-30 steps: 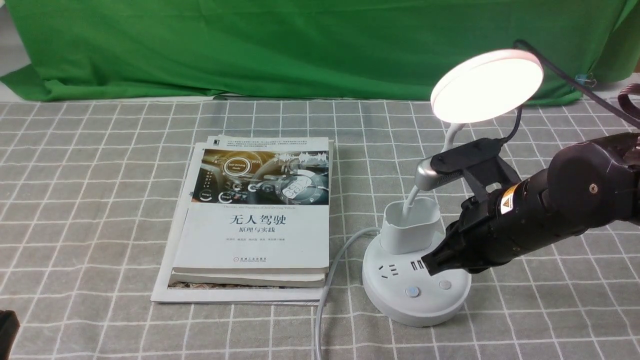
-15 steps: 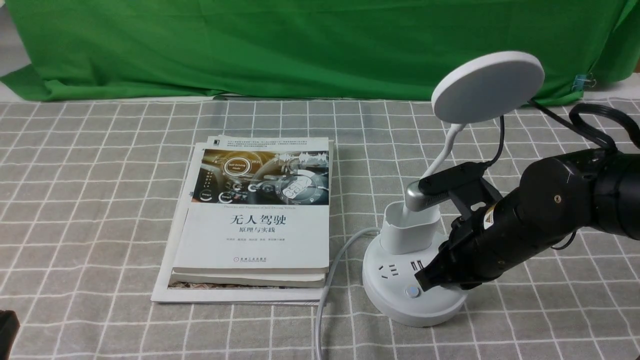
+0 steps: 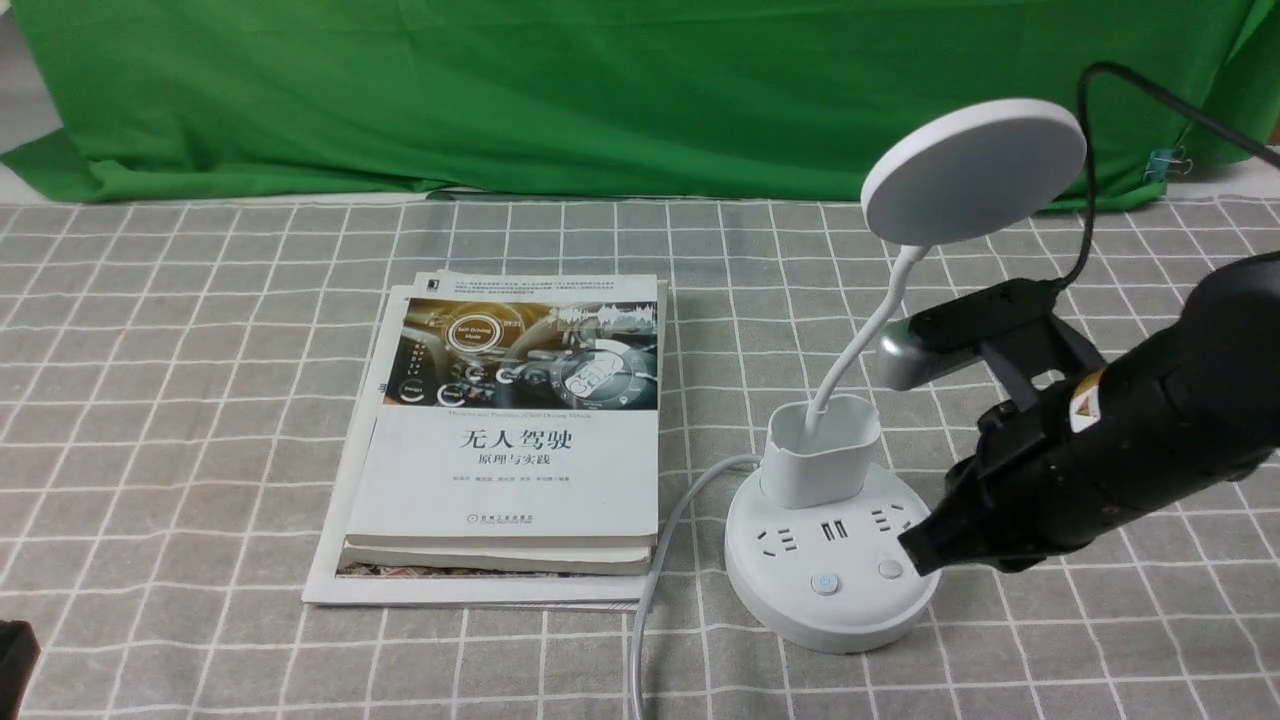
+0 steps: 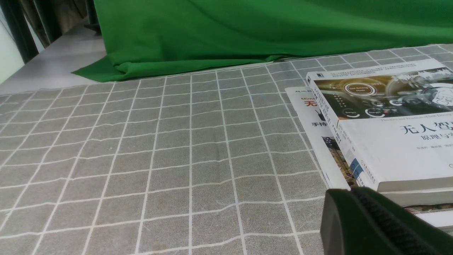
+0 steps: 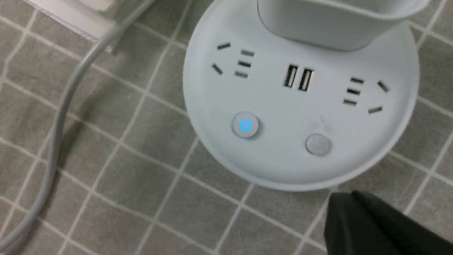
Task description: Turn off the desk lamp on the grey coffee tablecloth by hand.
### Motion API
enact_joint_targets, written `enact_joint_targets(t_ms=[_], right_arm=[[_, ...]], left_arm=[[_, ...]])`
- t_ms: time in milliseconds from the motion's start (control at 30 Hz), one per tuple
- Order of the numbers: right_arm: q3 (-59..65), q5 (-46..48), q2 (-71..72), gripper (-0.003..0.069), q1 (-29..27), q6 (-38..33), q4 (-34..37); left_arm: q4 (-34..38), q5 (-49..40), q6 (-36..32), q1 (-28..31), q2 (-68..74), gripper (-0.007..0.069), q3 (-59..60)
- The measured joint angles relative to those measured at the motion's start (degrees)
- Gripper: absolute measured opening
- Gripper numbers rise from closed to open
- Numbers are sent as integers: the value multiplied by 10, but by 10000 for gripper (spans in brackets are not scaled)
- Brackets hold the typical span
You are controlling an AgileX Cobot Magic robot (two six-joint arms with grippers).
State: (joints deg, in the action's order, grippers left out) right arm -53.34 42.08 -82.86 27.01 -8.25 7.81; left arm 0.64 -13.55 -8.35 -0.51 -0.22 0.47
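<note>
My right gripper (image 3: pixel 918 548), jaws pressed together as one poking tip for the buttons, hangs just beside the unlit desk lamp (image 3: pixel 820 465) base on grey coffee tablecloth (image 3: pixel 200 400).

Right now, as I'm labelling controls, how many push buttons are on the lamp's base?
2, on the base's front: a blue-lit power button toward the cord, a plain grey button nearer the right gripper.
</note>
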Motion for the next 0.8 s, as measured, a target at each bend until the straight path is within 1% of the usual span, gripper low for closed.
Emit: enact_joint_targets(t_ms=[167,233,333,367,467,633,800], right_arm=[[76,-36,94,24,-54,0,0],[108,-72,140,24,-76,0,0],[164,-159,250,24,-103,-6,0],[183,-191,290,24,-106,-12,0],[231,-242,405,24,-108,-21,1],[297,-260,530,24,-108,-13,2],[334,-271,585,24,-108,-18,5]], left_arm=[[0,0,0,0,0,1,0],[0,0,0,0,0,1,0],[0,0,0,0,0,1,0],[0,0,0,0,0,1,0],[0,0,0,0,0,1,0],[0,0,0,0,0,1,0],[0,0,0,0,0,1,0]])
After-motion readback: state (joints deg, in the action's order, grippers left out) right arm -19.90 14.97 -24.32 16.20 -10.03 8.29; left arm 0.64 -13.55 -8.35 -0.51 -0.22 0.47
